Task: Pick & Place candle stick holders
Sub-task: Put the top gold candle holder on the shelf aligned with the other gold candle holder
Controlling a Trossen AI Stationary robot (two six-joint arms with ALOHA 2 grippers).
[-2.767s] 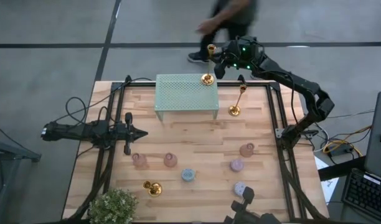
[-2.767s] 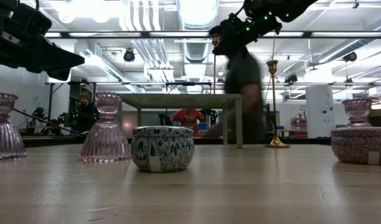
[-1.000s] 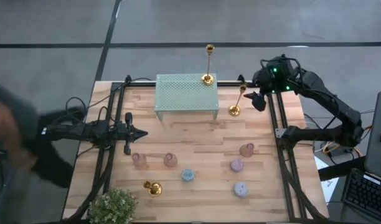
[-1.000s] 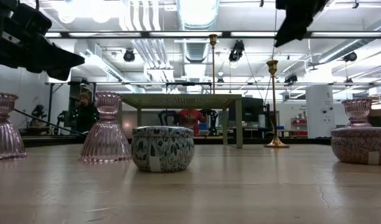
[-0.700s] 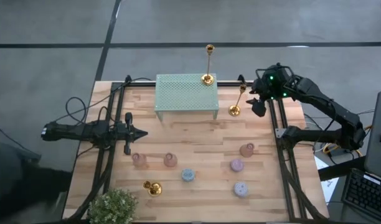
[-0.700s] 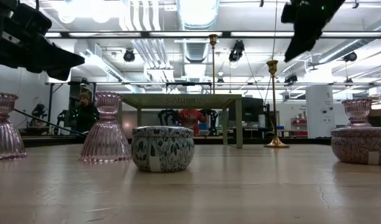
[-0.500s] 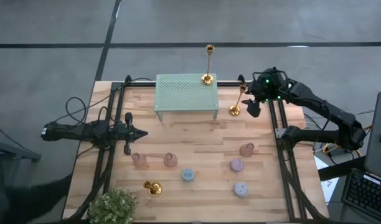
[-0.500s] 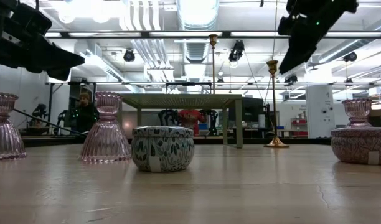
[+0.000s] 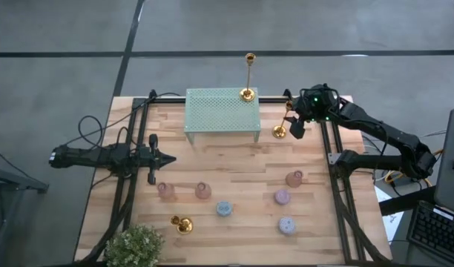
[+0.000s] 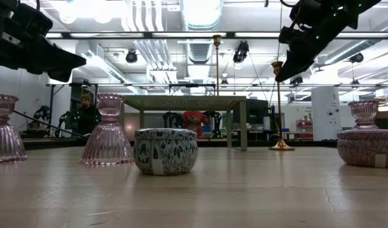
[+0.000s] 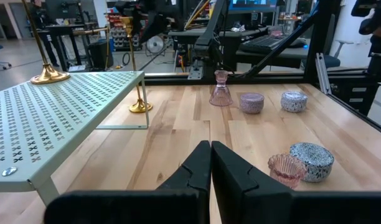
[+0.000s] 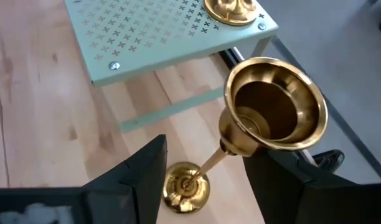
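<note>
From above, the right arm reaches in from the table's right edge with its elbow bent outward, and the right gripper [image 9: 295, 127] hangs at the far right part of the light wooden table [image 9: 234, 178], just beside a tall gold metal candlestick [image 9: 282, 123] standing on the wood. A second tall gold candlestick [image 9: 247, 77] stands on the far right corner of the pale green perforated metal stand [image 9: 221, 113], and a short gold candlestick [image 9: 182, 224] sits near the front edge by a small leafy plant [image 9: 135, 244]. The left arm lies stretched level over the left side, its left gripper [image 9: 170, 158] pointing toward the middle. The low view shows the right gripper [image 10: 288, 68] slanting down from above to the cup top of the table-standing candlestick [image 10: 279, 107], level with it, while the left gripper [image 10: 64, 62] hangs high at the other side. The left wrist view shows that arm's fingers [image 11: 200, 168] pressed together on nothing. The right wrist view alone looks down into the candlestick's cup [image 12: 274, 112]: the two dark fingers [image 12: 150, 171] stand apart on either side of the stem below the cup, with gaps showing, so nothing is clamped.
</note>
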